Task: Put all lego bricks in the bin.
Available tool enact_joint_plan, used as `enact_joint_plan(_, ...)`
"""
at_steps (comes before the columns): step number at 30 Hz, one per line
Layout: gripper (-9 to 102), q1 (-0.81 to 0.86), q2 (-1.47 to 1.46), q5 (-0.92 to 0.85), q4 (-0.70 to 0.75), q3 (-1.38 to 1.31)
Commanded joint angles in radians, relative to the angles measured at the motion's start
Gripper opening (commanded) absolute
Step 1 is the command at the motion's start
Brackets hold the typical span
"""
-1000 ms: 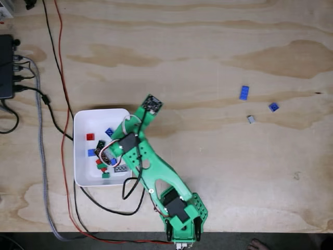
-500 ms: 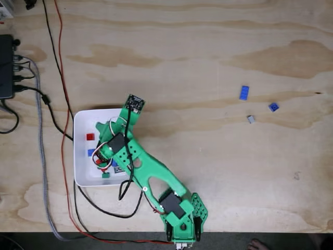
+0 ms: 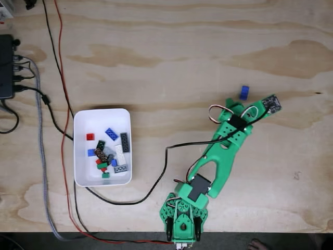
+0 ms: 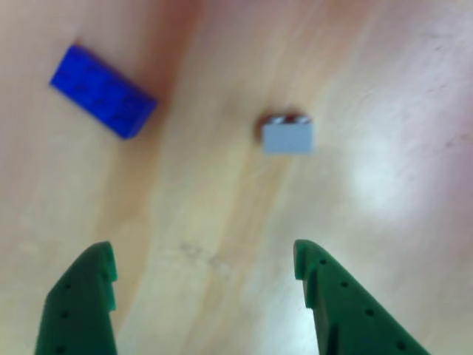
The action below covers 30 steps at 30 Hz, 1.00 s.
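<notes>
— What has changed since the earlier frame?
— The arm has been swung from over the bin to the table's right half.

— What is held in the bin?
— Near the table's left edge, a heap of lego bricks is seen inside it: red, blue, green, grey and white.

— And the gripper?
— Its fingers are spread wide, nothing between them. A blue brick and a grey brick lie on the wood beyond the tips, untouched.
</notes>
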Motion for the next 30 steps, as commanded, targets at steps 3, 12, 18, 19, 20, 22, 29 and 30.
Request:
enact_joint_plan(3, 24, 0.160, -0.092, -0.061, -0.040, -0.107)
enact_joint_plan(12, 22, 0.163, -0.173, -0.086, -0.075, -0.153)
enact_joint_plan(18, 21, 0.133, -0.199, -0.089, -0.091, -0.199)
enact_joint_plan(19, 21, 0.132, -0.209, -0.091, -0.091, -0.213)
enact_joint_plan(20, 20, 0.130, -0.218, -0.095, -0.091, -0.224)
enact_joint_plan(22, 18, 0.127, -0.235, -0.110, -0.092, -0.241)
enact_joint_plan(29, 7, 0.130, -0.267, -0.147, -0.091, -0.256)
enact_joint_plan(30, 5, 0.130, -0.272, -0.147, -0.094, -0.259)
